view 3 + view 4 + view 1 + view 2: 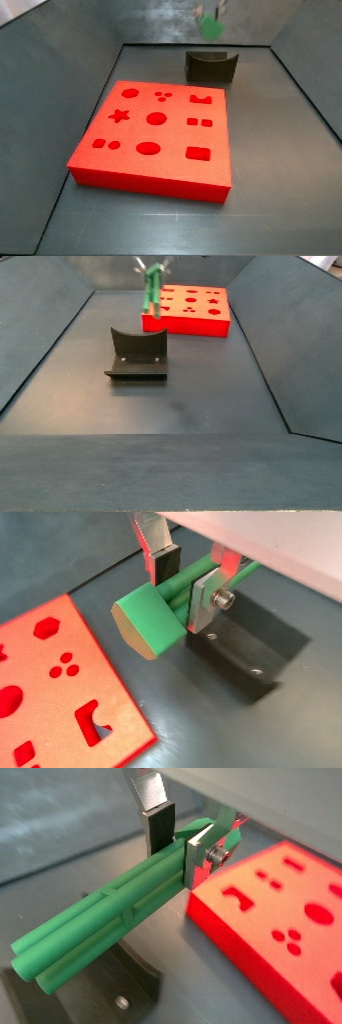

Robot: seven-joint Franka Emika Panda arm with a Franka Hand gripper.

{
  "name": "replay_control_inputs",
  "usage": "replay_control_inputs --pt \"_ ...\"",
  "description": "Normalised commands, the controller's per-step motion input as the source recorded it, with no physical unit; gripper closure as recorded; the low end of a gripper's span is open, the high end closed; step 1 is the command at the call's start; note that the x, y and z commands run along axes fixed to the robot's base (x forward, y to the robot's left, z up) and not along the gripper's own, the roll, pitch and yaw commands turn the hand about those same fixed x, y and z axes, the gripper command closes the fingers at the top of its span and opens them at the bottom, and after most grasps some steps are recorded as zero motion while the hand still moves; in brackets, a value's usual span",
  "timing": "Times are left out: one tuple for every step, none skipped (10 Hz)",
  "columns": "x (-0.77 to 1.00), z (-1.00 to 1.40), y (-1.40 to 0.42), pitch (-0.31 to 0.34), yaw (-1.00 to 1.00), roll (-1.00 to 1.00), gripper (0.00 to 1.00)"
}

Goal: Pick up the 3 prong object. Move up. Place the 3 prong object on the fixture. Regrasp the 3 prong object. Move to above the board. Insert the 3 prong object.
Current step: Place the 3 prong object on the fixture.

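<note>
I read the board (pixel 154 135) lying flat on the floor off to one side of the fingers (pixel 206 600), its cutouts facing up and none filled, while the fixture (pixel 138 354) stands almost directly under them, which I judge suits the placing step. The 3 prong object (pixel 114 910) is clamped between the silver plates near one end, most of its green length sticking out sideways from the fingers above the fixture's notch, apart from it. The gripper (pixel 185 838) hangs above the fixture in both side views, closed on the piece, wrist pointing down.
</note>
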Motion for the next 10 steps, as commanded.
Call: replay_control_inputs --pt "0.38 0.36 0.49 0.086 -0.07 -1.00 1.00" --pt "0.19 0.09 0.25 0.092 -0.07 -1.00 1.00" --pt "0.13 0.02 0.13 0.094 -0.08 -1.00 1.00" --pt "0.04 0.04 0.06 0.099 -0.09 -1.00 1.00" --pt "0.02 0.03 0.06 0.096 -0.10 -1.00 1.00" --pt "0.05 0.00 0.05 0.098 -0.11 -1.00 1.00" --pt "0.06 -0.01 0.04 0.103 -0.12 -1.00 1.00" --pt "0.07 -0.01 0.05 0.119 -0.14 -1.00 1.00" --pt "0.07 -0.01 0.04 0.118 -0.16 -1.00 1.00" --pt "0.06 -0.01 0.04 0.108 -0.19 -1.00 1.00"
